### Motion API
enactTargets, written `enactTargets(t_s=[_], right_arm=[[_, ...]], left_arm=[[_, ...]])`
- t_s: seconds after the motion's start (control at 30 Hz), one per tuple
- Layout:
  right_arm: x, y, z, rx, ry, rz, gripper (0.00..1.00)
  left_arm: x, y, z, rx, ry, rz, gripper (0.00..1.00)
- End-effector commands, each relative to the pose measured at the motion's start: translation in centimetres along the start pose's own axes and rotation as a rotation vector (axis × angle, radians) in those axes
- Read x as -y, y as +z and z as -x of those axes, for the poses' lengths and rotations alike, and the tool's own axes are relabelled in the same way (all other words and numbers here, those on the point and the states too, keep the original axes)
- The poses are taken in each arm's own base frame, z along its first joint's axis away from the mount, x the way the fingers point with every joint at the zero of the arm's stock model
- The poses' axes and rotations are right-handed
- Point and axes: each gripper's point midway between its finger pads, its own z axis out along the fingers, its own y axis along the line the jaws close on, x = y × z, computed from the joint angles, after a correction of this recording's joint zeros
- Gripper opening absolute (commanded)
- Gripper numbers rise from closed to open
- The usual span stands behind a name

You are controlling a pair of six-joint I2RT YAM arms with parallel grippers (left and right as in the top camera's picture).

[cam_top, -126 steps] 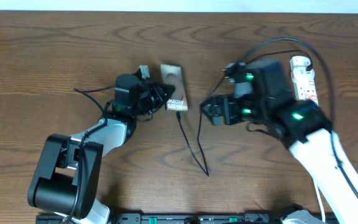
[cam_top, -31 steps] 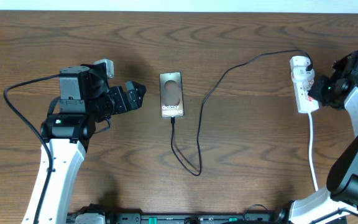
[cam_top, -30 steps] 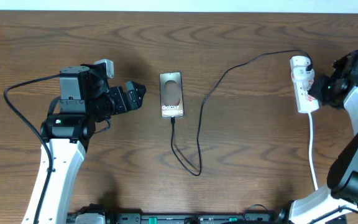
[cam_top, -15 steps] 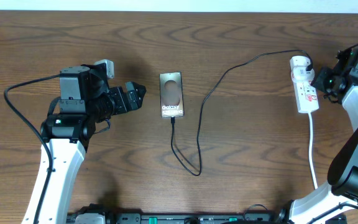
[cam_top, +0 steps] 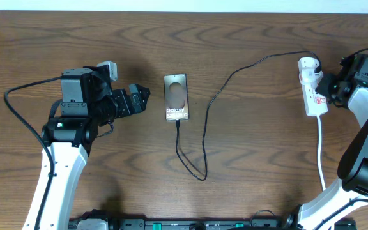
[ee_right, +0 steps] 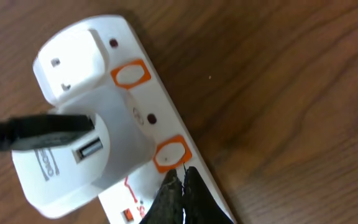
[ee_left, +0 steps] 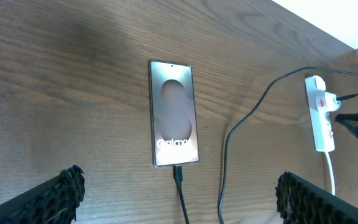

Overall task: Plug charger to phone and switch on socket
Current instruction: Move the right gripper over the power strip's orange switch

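Observation:
The phone [cam_top: 176, 97] lies face up mid-table, its "Galaxy" lettering plain in the left wrist view [ee_left: 174, 115]. The charger's black plug tip [ee_left: 178, 173] sits in the phone's near end. Its thin cable [cam_top: 204, 137] loops round and runs to the white adapter [ee_right: 73, 146], which is plugged into the socket [cam_top: 314, 94]. My right gripper [ee_right: 180, 176] is shut, its tips resting at an orange-framed switch [ee_right: 170, 154] on the socket [ee_right: 157, 106]. My left gripper [cam_top: 142, 98] stands open left of the phone, holding nothing.
The socket's white cord [cam_top: 321, 150] runs toward the front edge on the right. A second orange-framed switch [ee_right: 131, 74] lies beside the adapter. The left arm's thick black cable [cam_top: 18, 96] arcs over the table at the far left.
My right gripper drew back a little from the socket, then returned to its switch side. The left arm has drawn back from the phone and opened its gripper, and the charger cable has shifted.

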Motion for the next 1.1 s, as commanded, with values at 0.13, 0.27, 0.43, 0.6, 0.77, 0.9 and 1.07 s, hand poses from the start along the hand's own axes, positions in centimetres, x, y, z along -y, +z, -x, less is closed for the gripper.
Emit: enactTargets(t_s=[0.13, 0.27, 0.43, 0.6, 0.77, 0.9, 1.07], right_arm=[[0.4, 1.1, -0.1, -0.004, -0.008, 0.003, 0.01], [0.4, 1.1, 0.0, 0.000, -0.009, 0.004, 0.01], [0.1, 1.1, 0.5, 0.016, -0.012, 0.020, 0.01], [-0.1, 1.1, 0.8, 0.031, -0.015, 0.030, 0.01], [-0.1, 1.1, 0.9, 0.035, -0.016, 0.030, 0.01], [-0.2, 1.6, 0.7, 0.032, -0.015, 0.039, 0.01], [-0.5, 2.7, -0.1, 0.006, -0.013, 0.069, 0.01]], left_arm=[[0.0, -0.2, 0.1, 0.007, 0.024, 0.006, 1.00], [0.0, -0.2, 0.1, 0.007, 0.024, 0.006, 1.00], [0.0, -0.2, 0.1, 0.007, 0.024, 0.006, 1.00], [0.0, -0.2, 0.1, 0.007, 0.024, 0.006, 1.00], [0.0, -0.2, 0.1, 0.007, 0.024, 0.006, 1.00], [0.0, -0.2, 0.1, 0.007, 0.024, 0.006, 1.00], [0.0, -0.2, 0.1, 0.007, 0.024, 0.007, 1.00]])
